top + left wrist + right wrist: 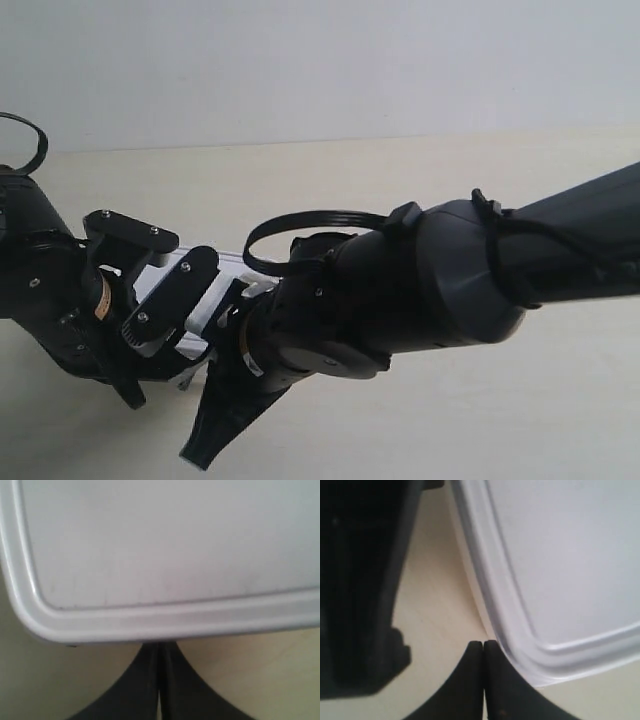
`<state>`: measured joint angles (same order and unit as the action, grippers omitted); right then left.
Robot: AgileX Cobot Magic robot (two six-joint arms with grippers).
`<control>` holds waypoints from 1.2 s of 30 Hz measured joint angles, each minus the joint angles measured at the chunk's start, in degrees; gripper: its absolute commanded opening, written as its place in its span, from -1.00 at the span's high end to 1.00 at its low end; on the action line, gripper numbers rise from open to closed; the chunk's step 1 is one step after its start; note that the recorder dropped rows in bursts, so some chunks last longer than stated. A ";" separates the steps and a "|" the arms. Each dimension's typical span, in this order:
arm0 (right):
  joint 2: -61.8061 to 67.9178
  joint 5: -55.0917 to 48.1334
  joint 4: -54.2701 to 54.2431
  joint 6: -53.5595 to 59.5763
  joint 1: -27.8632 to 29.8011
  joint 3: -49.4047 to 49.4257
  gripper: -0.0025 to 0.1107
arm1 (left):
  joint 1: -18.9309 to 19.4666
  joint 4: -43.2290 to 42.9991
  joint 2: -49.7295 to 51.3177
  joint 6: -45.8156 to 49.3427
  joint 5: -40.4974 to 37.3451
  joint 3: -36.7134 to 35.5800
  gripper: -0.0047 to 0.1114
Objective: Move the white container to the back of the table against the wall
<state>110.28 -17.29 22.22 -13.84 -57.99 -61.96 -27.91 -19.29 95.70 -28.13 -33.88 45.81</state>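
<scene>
Box (232, 263) sitting on the desk (450, 170), mostly hidden.
Exterior view: the arm at the exterior view's left (50, 270) and the arm at the exterior view's right (450, 270) are leaning over the box, leaving only a white sliver showing, well short of the wall (320, 60). Left wrist view: the left pincer (159, 647) is lying pressed together, tips at the box's long rim. Right wrist view: the right pincer (483, 645) is also lying pressed together, pinching nothing, just beside a rounded corner of the box.
</scene>
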 measured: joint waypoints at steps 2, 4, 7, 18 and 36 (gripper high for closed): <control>0.41 0.00 0.14 -0.66 0.77 -0.70 0.96 | 0.00 -0.89 0.92 -0.45 0.27 0.00 0.92; 0.95 0.00 0.19 -0.88 1.35 -1.27 0.96 | 0.00 -2.76 1.82 -2.02 0.70 0.00 0.92; 1.87 0.00 0.85 -0.90 1.71 -1.40 0.96 | 0.00 -6.91 2.34 -6.06 1.57 0.00 0.92; 4.15 2.64 2.78 -2.60 4.07 -1.40 0.96 | 0.00 -21.23 2.34 -19.71 3.49 0.00 0.92; 4.68 5.17 3.20 -5.89 5.44 -5.79 0.96 | 6.66 -22.87 2.90 -22.81 12.78 0.00 0.92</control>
<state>114.96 -12.12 25.41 -19.73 -52.55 -67.75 -21.24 -42.16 98.60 -50.94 -21.10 45.81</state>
